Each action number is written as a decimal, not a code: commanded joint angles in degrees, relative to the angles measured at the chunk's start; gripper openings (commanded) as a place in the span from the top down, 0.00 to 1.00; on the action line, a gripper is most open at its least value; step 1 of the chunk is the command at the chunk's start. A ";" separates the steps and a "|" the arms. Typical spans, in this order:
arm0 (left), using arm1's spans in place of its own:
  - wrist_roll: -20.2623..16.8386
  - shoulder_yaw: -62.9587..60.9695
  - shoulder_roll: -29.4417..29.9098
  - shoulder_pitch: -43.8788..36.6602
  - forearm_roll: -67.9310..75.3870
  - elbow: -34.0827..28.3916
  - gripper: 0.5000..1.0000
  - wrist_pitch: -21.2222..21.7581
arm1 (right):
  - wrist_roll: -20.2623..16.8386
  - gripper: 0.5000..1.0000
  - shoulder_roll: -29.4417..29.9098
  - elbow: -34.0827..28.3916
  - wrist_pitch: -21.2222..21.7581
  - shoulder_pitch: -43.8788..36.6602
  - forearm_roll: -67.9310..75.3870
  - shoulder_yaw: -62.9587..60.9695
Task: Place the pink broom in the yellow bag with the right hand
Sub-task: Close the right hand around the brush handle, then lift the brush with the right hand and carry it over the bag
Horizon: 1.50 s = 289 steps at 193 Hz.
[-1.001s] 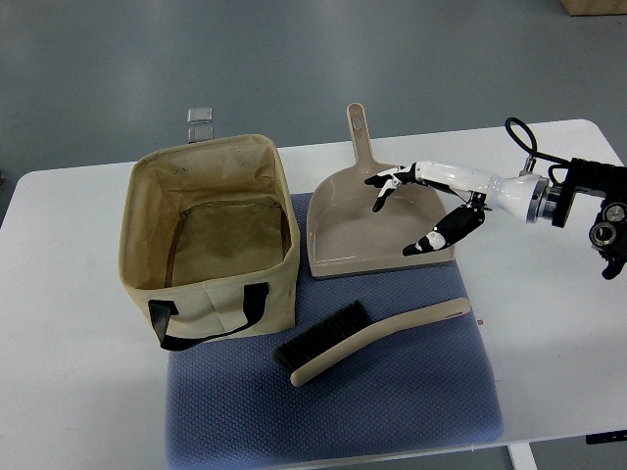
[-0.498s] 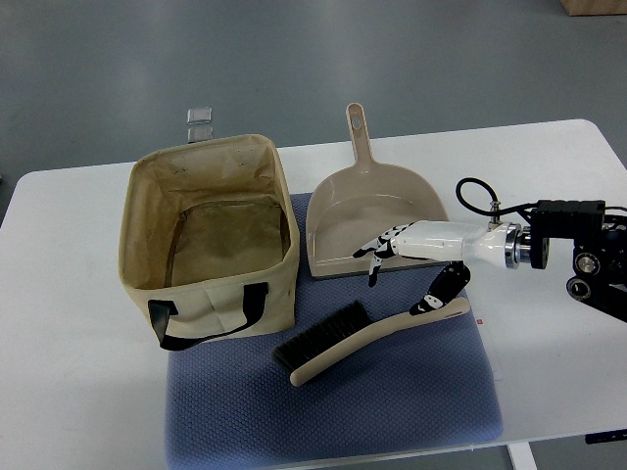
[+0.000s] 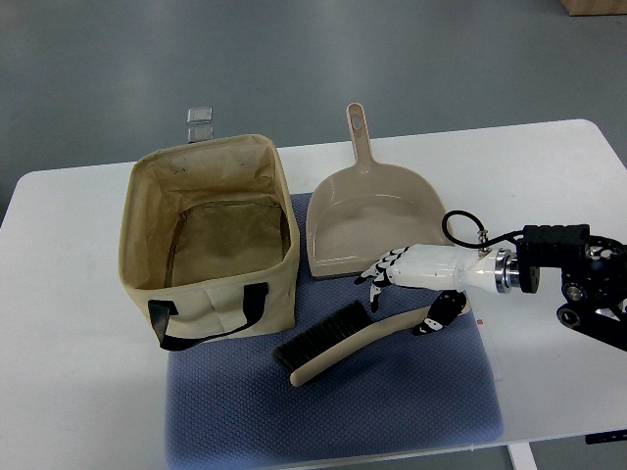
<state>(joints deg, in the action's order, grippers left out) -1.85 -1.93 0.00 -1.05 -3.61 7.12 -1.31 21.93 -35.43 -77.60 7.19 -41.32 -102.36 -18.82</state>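
The pink-beige broom (image 3: pixel 338 346) with black bristles lies on the blue mat (image 3: pixel 343 411), bristles to the left, handle running up to the right. The yellow bag (image 3: pixel 211 235) stands open and upright to its upper left, with nothing visible inside. My right hand (image 3: pixel 404 299) comes in from the right and sits low over the broom's handle end. Its fingers (image 3: pixel 377 282) are spread on the far side and its thumb (image 3: pixel 437 318) is at the handle's near side, not closed around it. The left arm is not in view.
A pink-beige dustpan (image 3: pixel 372 215) lies just behind the broom, its handle pointing away from me. A small clear object (image 3: pixel 200 122) stands behind the bag. The white table (image 3: pixel 69 372) extends left and right of the mat.
My right hand has moved from above the dustpan down and toward me, to the broom's handle end. The broom, bag and dustpan have not moved.
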 commanded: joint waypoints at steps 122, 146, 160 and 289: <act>0.00 0.00 0.00 -0.01 0.00 0.00 0.00 -0.01 | -0.57 1.00 0.01 0.70 -5.43 2.21 -1.35 -0.34; 0.00 0.00 0.00 -0.01 0.00 0.00 0.00 -0.01 | -0.48 1.00 -0.34 0.79 -8.16 2.56 -1.18 -0.87; 0.00 0.00 0.00 -0.01 0.00 0.00 0.00 -0.01 | -0.31 1.00 -0.60 0.79 -9.65 2.56 -1.09 -1.05; 0.00 0.00 0.00 -0.01 0.00 0.00 0.00 -0.01 | 1.45 1.00 -9.48 0.79 -12.29 2.21 2.77 -10.89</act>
<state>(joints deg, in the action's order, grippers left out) -1.85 -1.93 0.00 -1.05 -3.60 7.12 -1.32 23.14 -42.31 -76.81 -4.59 -38.53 -101.03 -28.46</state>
